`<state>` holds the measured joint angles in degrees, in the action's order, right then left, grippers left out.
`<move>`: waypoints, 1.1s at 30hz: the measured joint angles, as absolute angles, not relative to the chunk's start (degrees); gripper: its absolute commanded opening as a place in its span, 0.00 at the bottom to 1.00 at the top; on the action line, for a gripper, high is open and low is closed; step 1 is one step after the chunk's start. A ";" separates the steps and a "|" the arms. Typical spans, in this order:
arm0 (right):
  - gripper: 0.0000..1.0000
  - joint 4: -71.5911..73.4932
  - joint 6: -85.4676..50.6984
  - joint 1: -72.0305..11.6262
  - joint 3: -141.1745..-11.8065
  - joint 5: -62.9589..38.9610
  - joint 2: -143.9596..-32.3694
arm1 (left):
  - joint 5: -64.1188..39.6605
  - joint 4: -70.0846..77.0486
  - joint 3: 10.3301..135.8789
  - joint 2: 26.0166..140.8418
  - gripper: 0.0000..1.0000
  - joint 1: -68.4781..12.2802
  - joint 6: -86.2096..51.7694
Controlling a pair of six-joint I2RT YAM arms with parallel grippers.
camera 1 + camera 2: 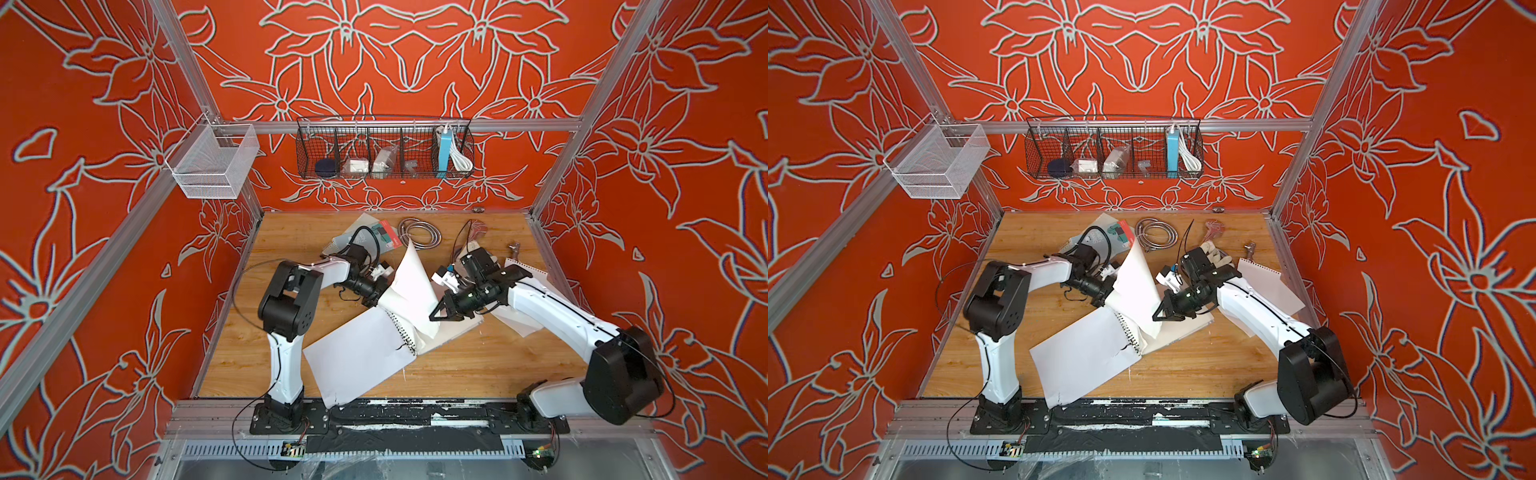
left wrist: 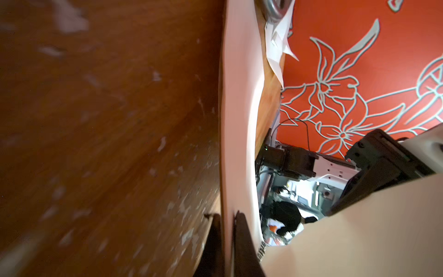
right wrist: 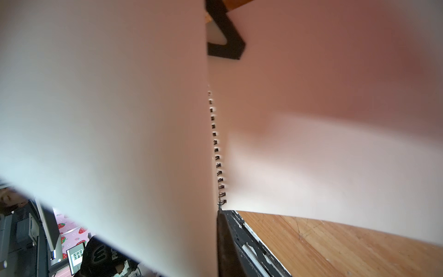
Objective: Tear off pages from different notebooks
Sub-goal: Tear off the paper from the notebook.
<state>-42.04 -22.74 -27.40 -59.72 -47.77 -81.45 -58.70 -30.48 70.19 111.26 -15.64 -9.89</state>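
Our left claw (image 2: 225,218) clamps the notebook's (image 1: 357,357) lifted page (image 1: 411,286); whether our right claw (image 1: 435,316) is closed, we cannot tell.

matt white paper page (image 1: 411,286), scuffed wood-grain table (image 1: 478,365), shiny metal hose (image 1: 417,232)

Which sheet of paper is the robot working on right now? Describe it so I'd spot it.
On the wooden table, find the open spiral notebook lying in the middle. One page rises from its binding, pinched by the left gripper; unlike the sheets lying flat around it, it stands up curled.
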 measured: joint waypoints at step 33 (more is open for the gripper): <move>0.67 -32.38 -19.51 -39.86 -70.72 -26.72 -94.54 | -51.90 -8.05 65.98 111.20 0.00 -16.12 -33.54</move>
